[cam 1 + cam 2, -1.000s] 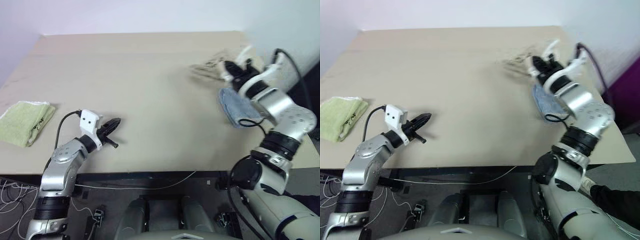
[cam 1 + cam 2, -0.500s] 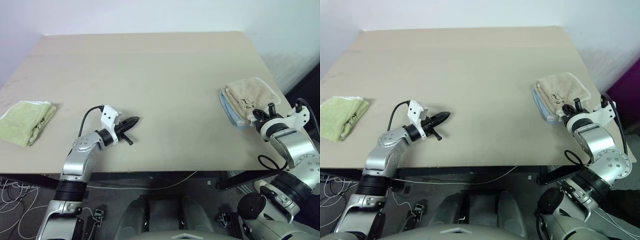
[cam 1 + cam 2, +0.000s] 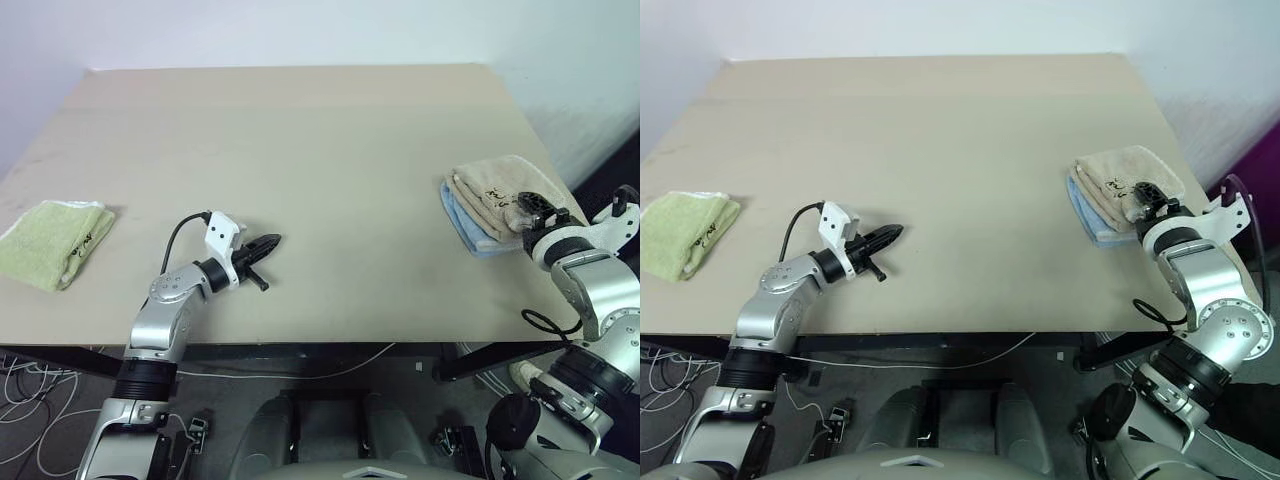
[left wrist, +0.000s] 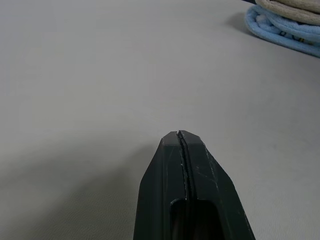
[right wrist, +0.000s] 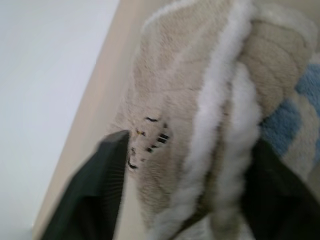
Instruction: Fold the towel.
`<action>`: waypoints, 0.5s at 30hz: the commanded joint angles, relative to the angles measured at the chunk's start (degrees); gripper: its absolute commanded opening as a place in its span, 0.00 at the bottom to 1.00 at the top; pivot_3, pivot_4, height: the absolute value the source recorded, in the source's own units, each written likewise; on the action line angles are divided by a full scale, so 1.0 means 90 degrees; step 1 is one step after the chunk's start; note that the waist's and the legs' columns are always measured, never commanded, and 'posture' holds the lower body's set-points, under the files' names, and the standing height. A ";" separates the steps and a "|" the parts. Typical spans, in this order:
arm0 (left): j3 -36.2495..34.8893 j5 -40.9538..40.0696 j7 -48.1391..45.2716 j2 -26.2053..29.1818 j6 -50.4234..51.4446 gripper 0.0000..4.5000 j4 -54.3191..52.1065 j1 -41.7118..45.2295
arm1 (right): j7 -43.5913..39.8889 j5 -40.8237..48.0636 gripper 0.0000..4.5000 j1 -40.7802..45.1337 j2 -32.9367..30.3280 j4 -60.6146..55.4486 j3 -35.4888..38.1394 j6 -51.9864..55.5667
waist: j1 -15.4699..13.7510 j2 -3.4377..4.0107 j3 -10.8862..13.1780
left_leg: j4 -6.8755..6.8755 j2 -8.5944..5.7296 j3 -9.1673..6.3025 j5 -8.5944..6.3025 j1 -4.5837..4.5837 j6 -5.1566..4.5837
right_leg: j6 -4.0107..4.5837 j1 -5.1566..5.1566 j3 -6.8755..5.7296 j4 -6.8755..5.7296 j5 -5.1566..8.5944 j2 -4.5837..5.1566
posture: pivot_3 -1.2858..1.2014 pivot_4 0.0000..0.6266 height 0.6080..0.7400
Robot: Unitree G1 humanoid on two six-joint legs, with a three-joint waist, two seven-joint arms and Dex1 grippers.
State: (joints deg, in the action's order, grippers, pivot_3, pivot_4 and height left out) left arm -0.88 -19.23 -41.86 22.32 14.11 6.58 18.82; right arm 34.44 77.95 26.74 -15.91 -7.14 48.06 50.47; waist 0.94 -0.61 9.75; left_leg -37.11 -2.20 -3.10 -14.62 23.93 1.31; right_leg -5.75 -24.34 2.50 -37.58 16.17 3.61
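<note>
Towel: the towel (image 3: 502, 192), beige with white corded edging, lies folded at the right side of the bench (image 3: 300, 150), close to its right edge. It sits on top of a light-blue folded towel (image 3: 462, 222), whose blue edge shows beneath it on the side toward the middle of the bench.

Marks: small dark marks show on the beige towel's upper face.

Right gripper: the right gripper (image 3: 1147, 193) is at the near end of the beige towel, over the folded stack. In the right wrist view its two black jaws stand wide apart, one on each side of the beige folds, with the white edging running between them. Whether either jaw presses on the cloth I cannot tell; nothing is lifted.

Left gripper: the left gripper (image 3: 262, 245) hovers low over bare bench toward the front left, well apart from the stack and pointing toward it. Its jaws are pressed together with nothing between them, as the left wrist view shows.

Green towel: a small light-green folded towel (image 3: 52, 242) lies at the far left edge of the bench, well apart from both grippers.
</note>
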 commanded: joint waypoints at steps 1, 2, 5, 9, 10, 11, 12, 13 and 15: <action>-0.0099 0.0008 -0.0005 -0.0008 -0.0181 0.00 -0.0068 0.0024 | -0.0047 -0.0088 1.00 -0.0007 -0.0360 -0.0247 -0.0095 -0.0432 | -0.0004 0.0000 0.0000 | -0.0001 0.0000 0.0000 0.0000 0.0000 0.0000 | 0.0000 0.0000 0.0000 0.0000 0.0000 0.0000 | 0.52 0.24 1.00; -0.0112 0.0009 0.0005 -0.0010 -0.0184 0.00 -0.0040 0.0034 | -0.0084 -0.0205 1.00 -0.0004 -0.0444 -0.0226 -0.0144 -0.0543 | -0.0004 0.0000 0.0000 | -0.0002 0.0000 0.0000 0.0000 0.0000 0.0000 | 0.0000 0.0001 0.0000 0.0000 0.0000 0.0000 | 0.52 0.24 1.00; -0.0132 0.0038 0.0061 -0.0013 -0.0211 0.00 0.0031 0.0071 | -0.0203 -0.0525 1.00 -0.0031 -0.0681 -0.0179 -0.0279 -0.0822 | -0.0003 0.0000 0.0000 | -0.0002 0.0000 0.0000 0.0000 0.0000 0.0000 | 0.0000 0.0001 0.0000 0.0000 0.0000 -0.0001 | 0.52 0.24 1.00; -0.0206 0.0168 0.0284 -0.0004 -0.0408 0.00 0.0240 0.0172 | -0.0559 -0.0998 1.00 -0.0041 -0.0897 -0.0203 -0.0645 -0.1082 | -0.0002 0.0000 0.0000 | -0.0001 0.0000 0.0000 0.0000 -0.0001 0.0000 | 0.0000 0.0001 0.0001 0.0000 0.0000 -0.0001 | 0.52 0.24 1.00; -0.0253 0.0234 0.0426 -0.0015 -0.0474 0.00 0.0348 0.0221 | -0.0858 -0.1186 1.00 -0.0022 -0.0977 -0.0258 -0.0904 -0.1091 | 0.0000 0.0000 0.0000 | -0.0002 0.0000 0.0001 0.0000 -0.0001 0.0000 | 0.0000 0.0001 0.0001 0.0000 0.0000 -0.0001 | 0.52 0.24 1.00; -0.0299 0.0291 0.0533 -0.0007 -0.0549 0.00 0.0457 0.0261 | -0.1178 -0.1382 1.00 -0.0021 -0.1041 -0.0350 -0.1220 -0.1080 | 0.0004 0.0000 0.0000 | -0.0002 0.0000 0.0001 0.0000 -0.0001 0.0000 | 0.0000 0.0000 0.0001 -0.0001 0.0000 -0.0001 | 0.52 0.24 1.00; -0.0331 0.0327 0.0599 0.0010 -0.0607 0.00 0.0548 0.0289 | -0.1465 -0.1560 1.00 -0.0037 -0.1085 -0.0442 -0.1516 -0.1062 | 0.0012 0.0000 0.0000 | -0.0002 0.0000 0.0002 0.0000 -0.0002 0.0000 | 0.0000 0.0000 0.0001 -0.0002 0.0000 -0.0002 | 0.52 0.24 1.00; -0.0348 0.0363 0.0673 0.0014 -0.0639 0.00 0.0598 0.0291 | -0.1854 -0.1808 1.00 -0.0094 -0.1187 -0.0554 -0.1901 -0.1044 | 0.0017 0.0000 0.0000 | -0.0002 0.0002 0.0003 0.0000 -0.0004 0.0000 | 0.0000 0.0000 0.0001 -0.0003 0.0000 -0.0005 | 0.52 0.24 1.00; -0.0408 0.0443 0.0810 0.0034 -0.0735 0.00 0.0661 0.0246 | -0.2632 -0.2438 1.00 -0.0222 -0.1411 -0.0805 -0.2777 -0.1110 | 0.0026 0.0002 -0.0002 | -0.0001 0.0003 0.0004 0.0000 -0.0005 0.0000 | 0.0000 0.0000 0.0002 -0.0003 0.0000 -0.0006 | 0.52 0.24 1.00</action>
State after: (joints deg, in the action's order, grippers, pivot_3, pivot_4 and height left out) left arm -3.08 -16.10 -35.77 22.23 9.34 12.71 20.84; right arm 16.93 60.12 25.21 -26.96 -10.23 28.80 41.13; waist 1.17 -0.59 9.74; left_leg -37.12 -2.17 -3.06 -14.62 23.88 1.31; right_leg -5.76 -24.33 2.52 -37.60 16.17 3.56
